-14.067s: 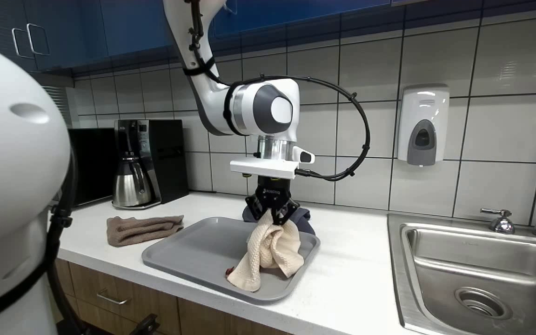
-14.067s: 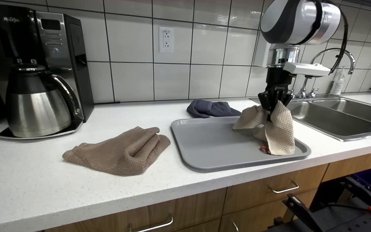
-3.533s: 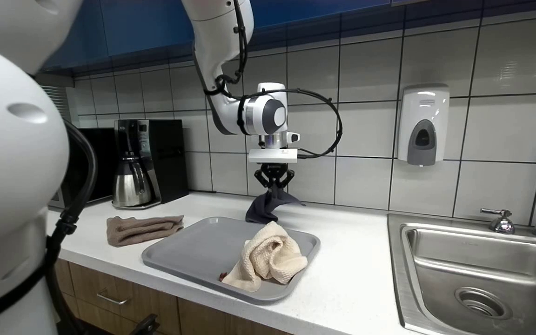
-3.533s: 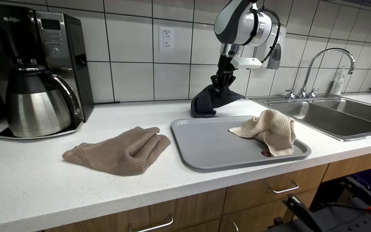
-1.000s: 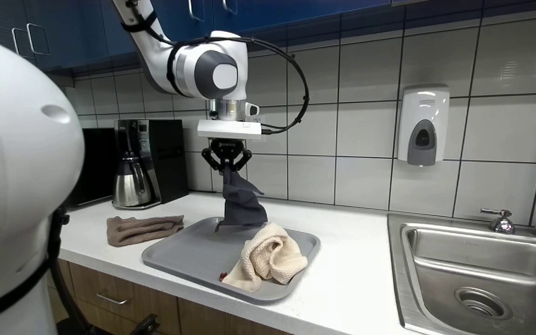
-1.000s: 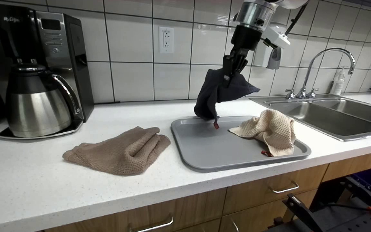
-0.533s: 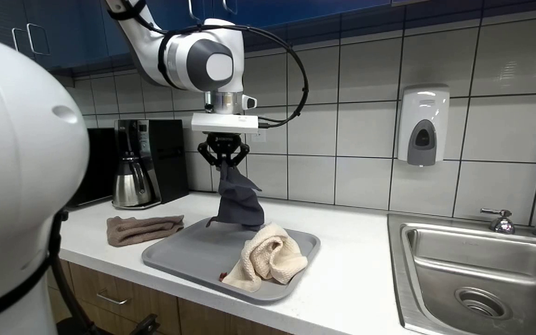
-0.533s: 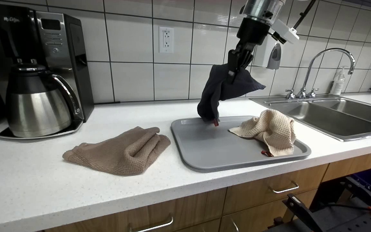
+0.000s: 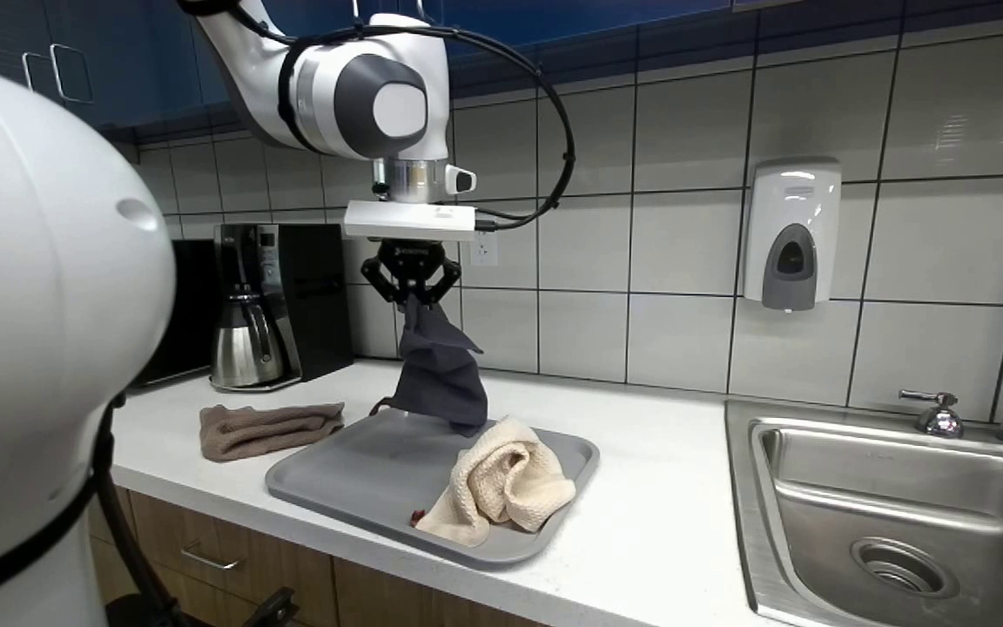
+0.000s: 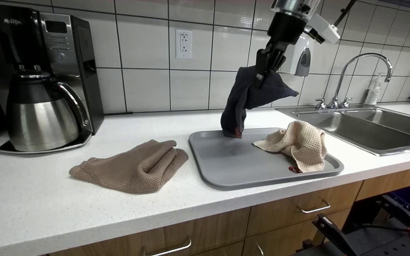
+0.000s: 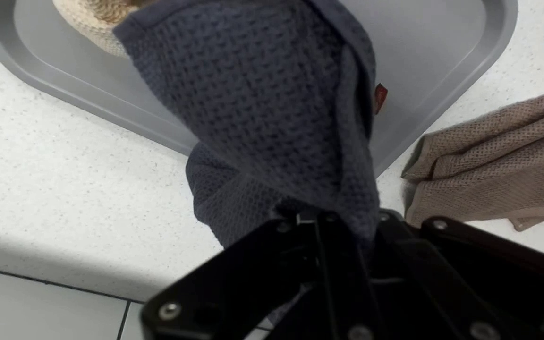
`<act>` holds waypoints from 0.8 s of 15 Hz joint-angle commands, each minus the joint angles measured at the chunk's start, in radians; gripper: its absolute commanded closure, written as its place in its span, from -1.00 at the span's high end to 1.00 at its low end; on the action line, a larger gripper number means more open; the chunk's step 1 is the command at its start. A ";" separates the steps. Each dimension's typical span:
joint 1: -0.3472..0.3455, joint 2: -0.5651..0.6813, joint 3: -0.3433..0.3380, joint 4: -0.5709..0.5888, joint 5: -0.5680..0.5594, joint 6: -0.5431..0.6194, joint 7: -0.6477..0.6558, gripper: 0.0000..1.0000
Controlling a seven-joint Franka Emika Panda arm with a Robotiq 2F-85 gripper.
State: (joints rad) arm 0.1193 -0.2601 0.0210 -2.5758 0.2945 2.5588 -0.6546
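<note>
My gripper (image 9: 414, 302) is shut on a dark blue cloth (image 9: 440, 374), pinching its upper part. Folds of the cloth (image 11: 262, 94) fill the middle of the wrist view and partly hide the fingertips. Its lower end, with a red tag (image 10: 238, 132), hangs over the back of the grey tray (image 10: 233, 160); whether it touches the tray I cannot tell. A crumpled beige cloth (image 9: 506, 483) lies on the tray, at the end towards the sink. On the counter beside the tray's opposite end rests a brown cloth (image 10: 133, 167), folded over itself.
A coffee maker with a steel carafe (image 10: 43, 113) stands further along the counter. On the opposite side is a steel sink (image 9: 893, 514) with a tap. A soap dispenser (image 9: 793, 235) hangs on the tiled wall, and blue cabinets (image 9: 554, 22) are above the arm.
Earlier the gripper held the beige cloth, which now lies released on the tray. It has since lifted the blue cloth from behind the tray. Over the last second, gripper and blue cloth rose slightly.
</note>
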 commanded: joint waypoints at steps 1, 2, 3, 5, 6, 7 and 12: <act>0.031 -0.059 -0.025 -0.044 0.004 0.006 0.033 -0.97; 0.035 -0.063 -0.029 -0.047 0.004 0.007 0.036 -0.97; 0.038 -0.064 -0.034 -0.047 0.004 0.003 0.038 -0.97; 0.044 -0.073 -0.044 -0.049 0.008 0.001 0.035 -0.97; 0.046 -0.077 -0.048 -0.048 0.008 0.001 0.035 -0.97; 0.048 -0.083 -0.053 -0.049 0.008 0.000 0.034 -0.97; 0.061 -0.128 -0.076 -0.054 0.010 0.002 0.027 -0.97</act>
State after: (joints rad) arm 0.1586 -0.3251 -0.0353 -2.6038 0.2945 2.5590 -0.6378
